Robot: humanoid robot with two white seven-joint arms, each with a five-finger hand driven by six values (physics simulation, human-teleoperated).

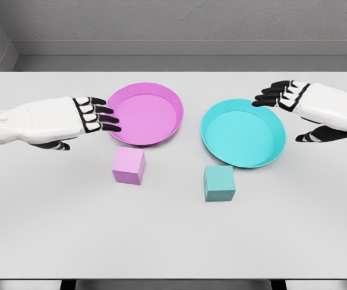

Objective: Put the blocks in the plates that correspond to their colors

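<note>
- Head view: the left robot hand [92,116] reaches in from the left edge, palm down, its black fingers [104,118] stretched out and slightly apart, holding nothing.
- Its fingertips lie at the left rim of the pink plate [161,130]; whether they touch the rim cannot be told.
- The right robot hand [294,103] comes in from the right edge, fingers extended and loosely spread, thumb hanging lower, grasping nothing.
- Its fingertips lie over the upper right rim of the cyan plate [222,148]; contact cannot be told.
- The two plates sit side by side on the white counter [173,241], near each other but apart.
- The pink block [129,165] stands on the counter just in front of the pink plate, outside it.
- The cyan block [219,183] stands on the counter just in front of the cyan plate, outside it.
</note>
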